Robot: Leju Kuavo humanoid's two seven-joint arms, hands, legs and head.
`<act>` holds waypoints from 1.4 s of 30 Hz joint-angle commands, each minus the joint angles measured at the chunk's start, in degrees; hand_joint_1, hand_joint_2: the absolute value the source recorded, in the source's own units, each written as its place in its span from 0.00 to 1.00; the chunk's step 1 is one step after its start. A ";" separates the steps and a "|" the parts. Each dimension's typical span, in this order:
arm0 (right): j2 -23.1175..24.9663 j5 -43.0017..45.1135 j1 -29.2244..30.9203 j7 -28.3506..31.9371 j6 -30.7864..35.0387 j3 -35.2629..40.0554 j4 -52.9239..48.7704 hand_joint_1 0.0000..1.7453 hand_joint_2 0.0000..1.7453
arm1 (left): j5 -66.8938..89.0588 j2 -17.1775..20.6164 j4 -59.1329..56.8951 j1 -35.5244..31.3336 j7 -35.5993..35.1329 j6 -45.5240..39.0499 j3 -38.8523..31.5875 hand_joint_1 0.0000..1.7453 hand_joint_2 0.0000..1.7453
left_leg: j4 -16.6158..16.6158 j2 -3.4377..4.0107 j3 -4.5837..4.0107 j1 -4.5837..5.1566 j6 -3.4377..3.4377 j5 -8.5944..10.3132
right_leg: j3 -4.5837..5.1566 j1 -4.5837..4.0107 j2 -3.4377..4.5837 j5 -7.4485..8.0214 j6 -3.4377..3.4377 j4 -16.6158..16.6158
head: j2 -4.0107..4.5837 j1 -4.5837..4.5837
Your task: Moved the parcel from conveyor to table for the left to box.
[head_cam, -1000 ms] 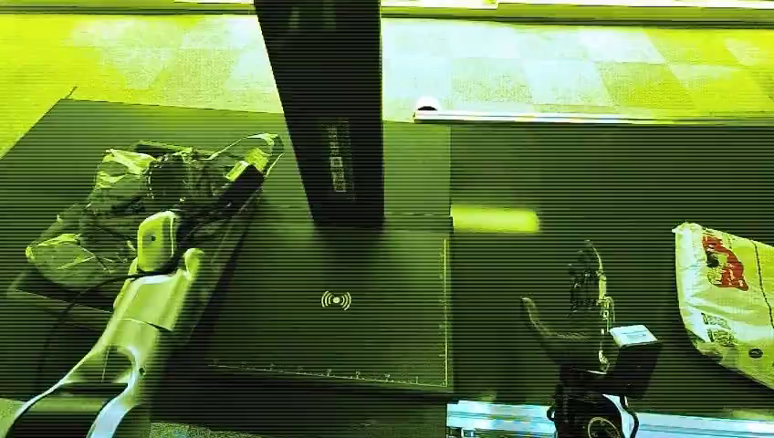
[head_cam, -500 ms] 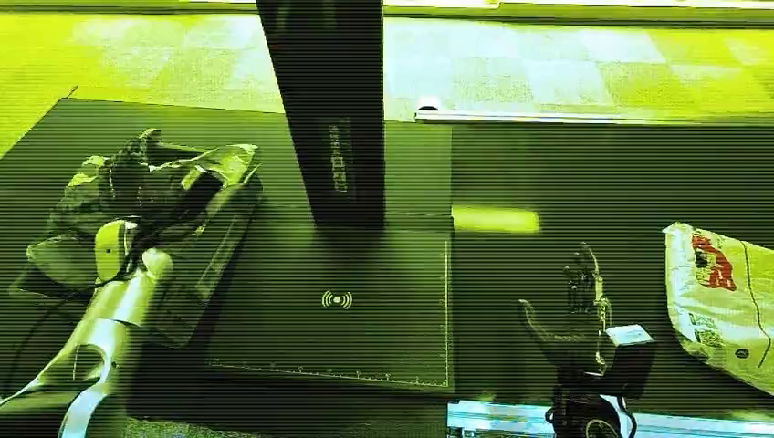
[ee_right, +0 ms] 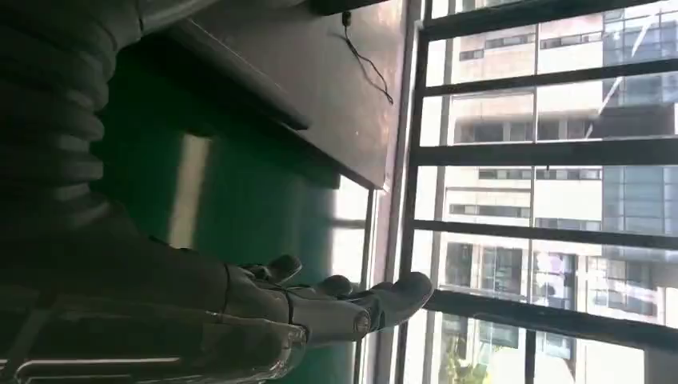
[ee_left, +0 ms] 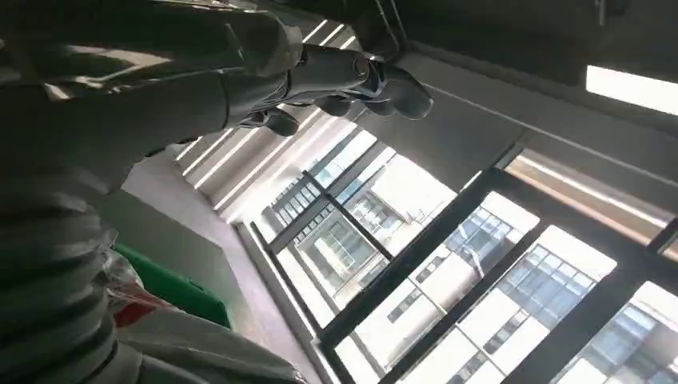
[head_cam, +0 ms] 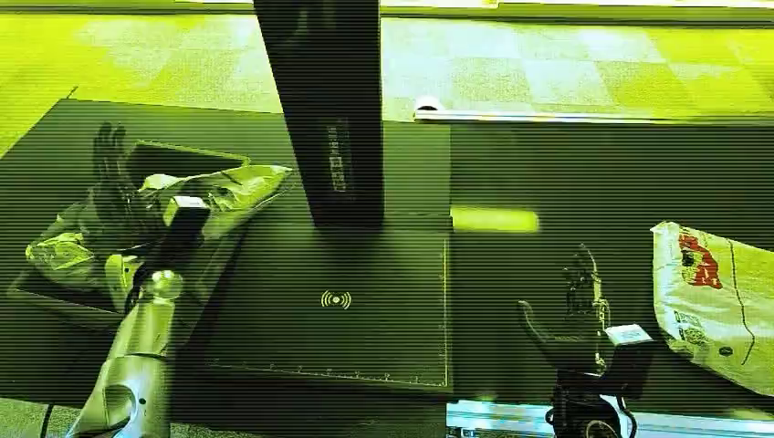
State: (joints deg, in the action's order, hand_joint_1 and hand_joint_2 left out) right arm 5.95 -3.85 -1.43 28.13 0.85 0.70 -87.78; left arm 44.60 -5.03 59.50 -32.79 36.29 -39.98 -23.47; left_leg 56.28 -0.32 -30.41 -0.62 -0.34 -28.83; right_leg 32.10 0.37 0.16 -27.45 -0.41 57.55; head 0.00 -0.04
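Note:
A white parcel (head_cam: 716,301) with red print lies on the dark conveyor belt (head_cam: 602,182) at the right. My right hand (head_cam: 573,312) is open just left of it, fingers pointing away, not touching it; the right wrist view shows the same spread fingers (ee_right: 344,300). At the left, an open box (head_cam: 178,160) holds several crinkled bagged parcels, and one of them (head_cam: 233,187) rests across its right rim. Above those parcels my left hand (head_cam: 111,178) is open with fingers spread upward and holds nothing; in the left wrist view its fingers (ee_left: 360,80) are stretched out.
A tall dark scanner column (head_cam: 329,109) stands at the back of a flat weighing pad (head_cam: 338,301) between box and belt. A metal rail (head_cam: 584,116) runs along the belt's far side. Tiled floor lies beyond the table.
My left hand has let go of the bagged parcel, which now rests on the box rim, and has swung left over the box. The white parcel has drifted left toward my right hand.

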 commanded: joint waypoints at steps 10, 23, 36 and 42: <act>-0.81 -0.09 -1.23 0.23 0.88 -2.26 0.83 0.00 1.00 | -4.36 -4.24 23.43 17.09 -7.29 -0.02 23.74 0.00 1.00 | -0.02 -0.09 -0.05 0.02 0.02 -0.01 | 0.00 0.02 -0.11 0.00 -0.01 -0.07 | 0.00 0.00; -1.61 0.12 -1.48 0.67 1.57 -1.10 1.11 0.00 1.00 | 1.28 2.08 12.01 9.51 -19.24 0.70 24.74 0.00 1.00 | -0.07 -0.19 -0.02 0.00 0.02 0.08 | -0.05 0.00 -0.23 0.03 0.00 -0.12 | 0.00 -0.02; -1.63 -0.73 0.80 -0.78 -0.03 -1.77 3.06 0.00 1.00 | 38.51 9.63 -19.01 -0.76 -51.49 31.42 29.08 0.00 1.00 | -0.05 0.10 0.11 -0.01 -0.01 0.03 | -0.07 -0.01 0.07 0.11 0.03 -0.06 | 0.00 -0.02; -0.97 -0.67 -0.43 -1.11 0.42 -1.93 1.72 0.00 1.00 | 37.73 10.23 -16.02 0.05 -52.33 30.80 27.01 0.00 1.00 | -0.09 0.19 0.31 0.00 0.00 0.05 | -0.24 0.00 0.17 0.15 0.03 -0.05 | 0.00 0.00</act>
State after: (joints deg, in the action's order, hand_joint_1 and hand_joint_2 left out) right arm 5.25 -4.37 -1.71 27.56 0.77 -0.66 -87.47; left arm 83.25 2.58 50.40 -32.47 -15.43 -9.20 4.70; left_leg 56.25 -0.24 -30.15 -0.64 -0.34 -28.83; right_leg 31.85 0.36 0.24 -27.37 -0.39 57.54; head 0.00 -0.04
